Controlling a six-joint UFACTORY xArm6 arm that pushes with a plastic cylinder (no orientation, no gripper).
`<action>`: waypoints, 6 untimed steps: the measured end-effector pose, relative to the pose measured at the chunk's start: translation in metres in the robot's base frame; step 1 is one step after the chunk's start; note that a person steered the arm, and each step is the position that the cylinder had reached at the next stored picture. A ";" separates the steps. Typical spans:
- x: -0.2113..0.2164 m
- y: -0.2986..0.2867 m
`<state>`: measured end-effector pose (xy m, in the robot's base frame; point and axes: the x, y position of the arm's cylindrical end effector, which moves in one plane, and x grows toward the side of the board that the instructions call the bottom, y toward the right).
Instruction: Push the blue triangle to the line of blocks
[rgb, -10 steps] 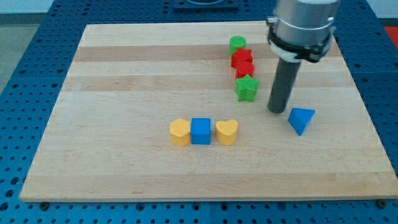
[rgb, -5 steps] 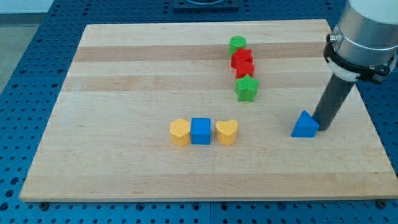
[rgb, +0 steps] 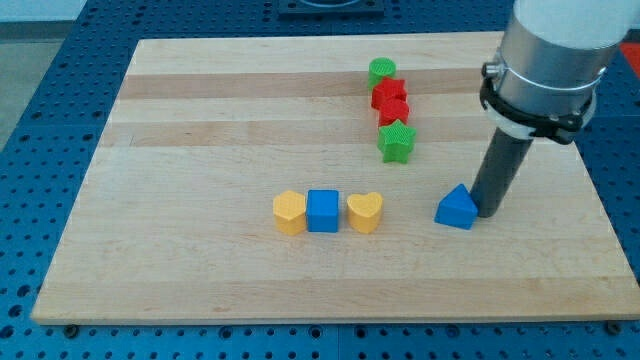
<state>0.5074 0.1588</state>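
Note:
The blue triangle (rgb: 456, 208) lies on the wooden board (rgb: 200, 130), right of centre. My tip (rgb: 486, 213) touches the triangle's right side. To the triangle's left stands a row of three blocks: a yellow heart (rgb: 365, 212), a blue cube (rgb: 323, 211) and a yellow hexagon-like block (rgb: 289, 213). The gap between the triangle and the yellow heart is roughly one and a half block widths.
A column of blocks stands near the view's top, right of centre: a green cylinder (rgb: 381, 71), two red blocks (rgb: 390, 100) and a green star (rgb: 396, 141). The board's right edge lies to the right of my tip.
My tip went from the triangle's left, around to its right side, and pushed it leftward toward the row. The triangle also turned.

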 end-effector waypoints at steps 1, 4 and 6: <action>0.000 -0.012; 0.000 -0.047; -0.002 -0.054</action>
<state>0.5051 0.1045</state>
